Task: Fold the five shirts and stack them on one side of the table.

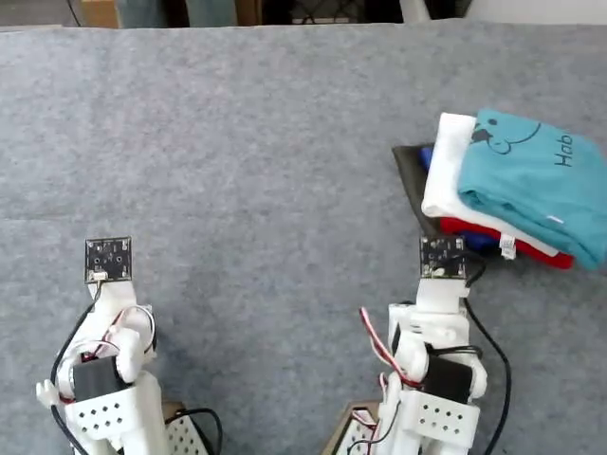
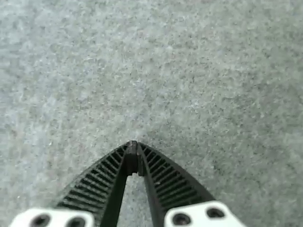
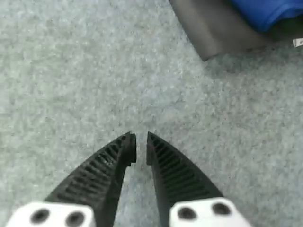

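Teal shirt (image 1: 536,180) atop folded stack (image 1: 446,180) on grey table (image 1: 237,142), right side.

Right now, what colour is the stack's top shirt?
Teal; the top shirt shows best in the high view.

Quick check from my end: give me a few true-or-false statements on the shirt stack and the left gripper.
1. The teal shirt tops the stack. True.
2. The stack lies beside the left arm. False: it lies on the table next to the right arm.
3. The left gripper holds a shirt. False: it is shut on nothing, above bare grey table.
4. A dark shirt lies at the bottom of the stack. True.
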